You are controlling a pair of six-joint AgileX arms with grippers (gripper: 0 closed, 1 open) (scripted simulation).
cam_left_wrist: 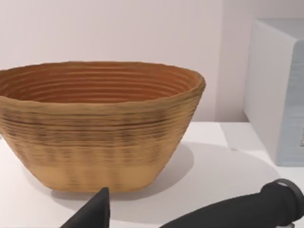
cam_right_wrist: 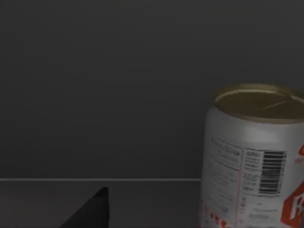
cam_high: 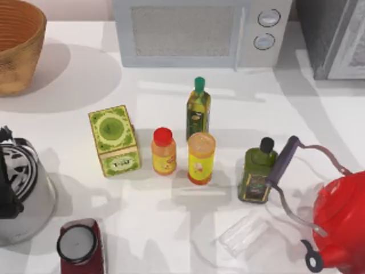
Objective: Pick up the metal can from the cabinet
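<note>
Can [cam_right_wrist: 251, 156] seen upright in the right wrist view, stood on a dim grey floor against a dark wall, one right gripper fingertip [cam_right_wrist: 90, 209] shown nearby and apart from it, grip state cannot be told, cabinet [cam_high: 333, 37] placed at the desk's [cam_high: 171, 228] far right corner, left arm parked beside the basket [cam_left_wrist: 95, 123].

Bright, even light washes the white tabletop [cam_high: 171, 240], soft grey shadows spilling right from the woven brown basket [cam_high: 17, 45]. Right wrist view is dim, the silver metal can [cam_right_wrist: 251, 161] sharp against gloom.
</note>
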